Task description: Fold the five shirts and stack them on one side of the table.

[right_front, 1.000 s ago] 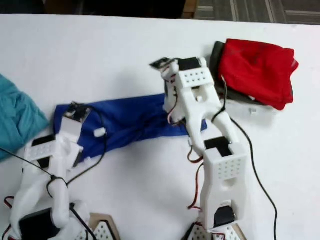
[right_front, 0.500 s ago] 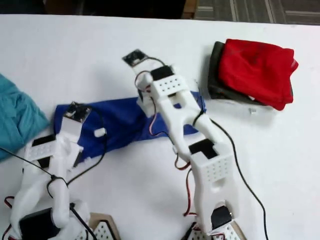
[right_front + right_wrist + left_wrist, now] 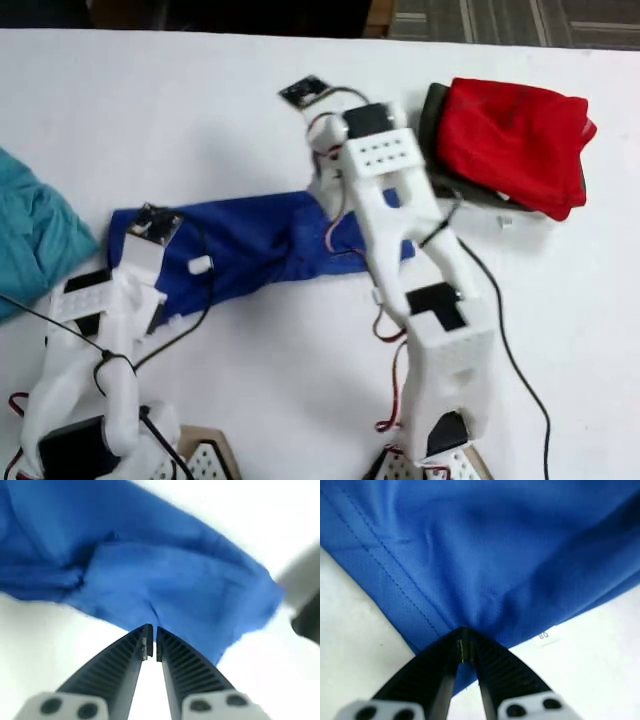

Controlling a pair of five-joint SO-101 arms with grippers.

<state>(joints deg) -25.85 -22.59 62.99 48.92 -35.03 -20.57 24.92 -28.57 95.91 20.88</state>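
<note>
Item 1, blue shirt (image 3: 250,245): it is lying on the white table (image 3: 200,100) as a long, rumpled band, stretching from my left gripper (image 3: 465,647) across to my right gripper (image 3: 151,642). I am holding it only at the left end.

Left gripper: I am clamping it on the hemmed end of the blue shirt. The jaws are pressing together with a pinch of cloth at their tips, and the fabric is bunching into creases just ahead of them. The stitched hem is running off to one side of the jaws, with bare table beside it.

Right gripper: I am hovering empty over the opposite end of the same shirt. The jaws are sitting almost together with nothing caught at the tips, and the fabric is spreading out ahead of them.

Item 2, red shirt (image 3: 510,140): it is sitting folded near my right gripper, on its outer side, away from my left arm.

Item 3, dark shirt (image 3: 432,125): it is lying directly under the red one, its edge showing on the side facing my right gripper.

Item 4, teal shirt (image 3: 35,240): it is lying loose beyond my left gripper, apart from the blue shirt, at the table's edge.
</note>
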